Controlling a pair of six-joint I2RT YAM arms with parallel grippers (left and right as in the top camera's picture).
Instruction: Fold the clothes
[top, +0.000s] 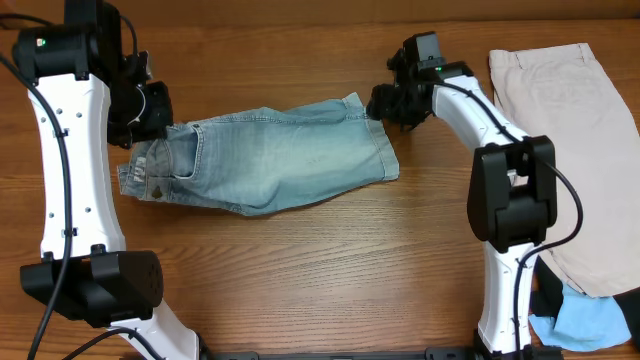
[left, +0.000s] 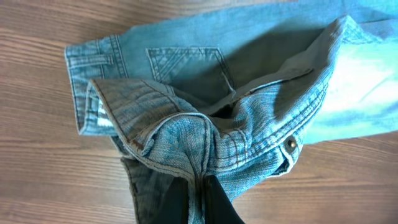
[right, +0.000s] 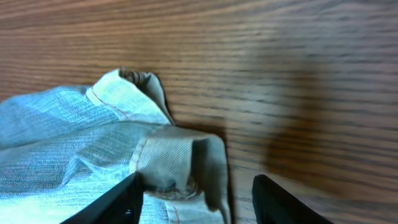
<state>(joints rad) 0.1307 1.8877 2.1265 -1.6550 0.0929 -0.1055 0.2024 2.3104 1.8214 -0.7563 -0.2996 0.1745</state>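
The clothes in play are light-blue denim shorts (top: 280, 155), stretched across the middle of the table with the waistband lifted at the left and the cuffed hems at the right. My left gripper (top: 155, 125) is shut on the bunched waistband (left: 205, 137); the denim is pinched between its black fingers (left: 221, 205) at my left gripper (left: 200, 183). At the shorts' far right corner my right gripper (top: 385, 105) is open. In the right wrist view the turned-up cuff (right: 180, 155) lies between the spread fingers (right: 124, 199) of my right gripper (right: 196, 186), with a gap on the right side.
Beige shorts (top: 580, 140) lie spread at the right edge of the table. A pale-blue garment (top: 590, 320) and a black one (top: 545, 295) sit bunched at the front right, by the right arm's base. Bare wood (top: 320, 270) lies in front of the denim.
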